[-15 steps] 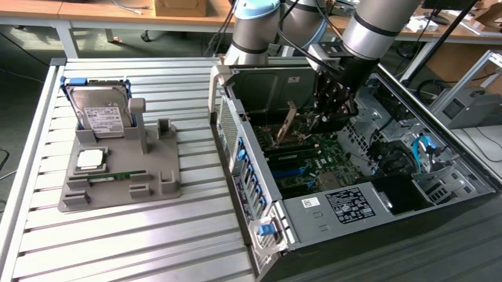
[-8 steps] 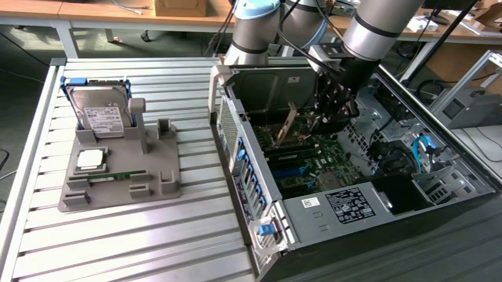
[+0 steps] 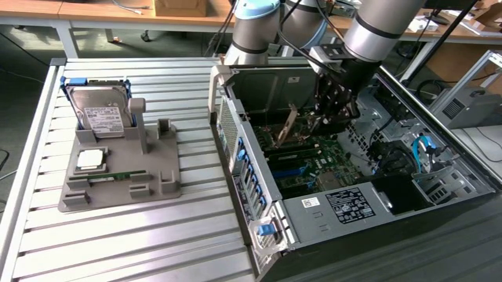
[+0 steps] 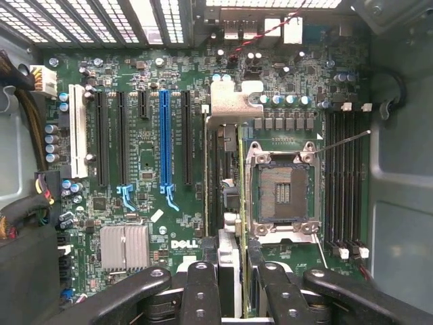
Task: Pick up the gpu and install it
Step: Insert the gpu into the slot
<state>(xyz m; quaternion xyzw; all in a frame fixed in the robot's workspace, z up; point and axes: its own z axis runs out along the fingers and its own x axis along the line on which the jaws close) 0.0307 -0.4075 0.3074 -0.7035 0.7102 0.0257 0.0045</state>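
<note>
Exterior view: the gripper hangs inside the open computer case, closed on the gpu, which stands upright above the motherboard. The hard drive rests well apart.

Wrist view: the fingers clamp the card edge-on, parallel to the blue slot. I judge it must go down straight, because the processor socket is just beside.

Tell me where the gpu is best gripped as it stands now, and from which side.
By its upper edge, from above, clamping the two flat faces. The gpu stands on edge over the motherboard, thin and flat, so its faces give the grip; the tool seems to clamp it just so.
</note>
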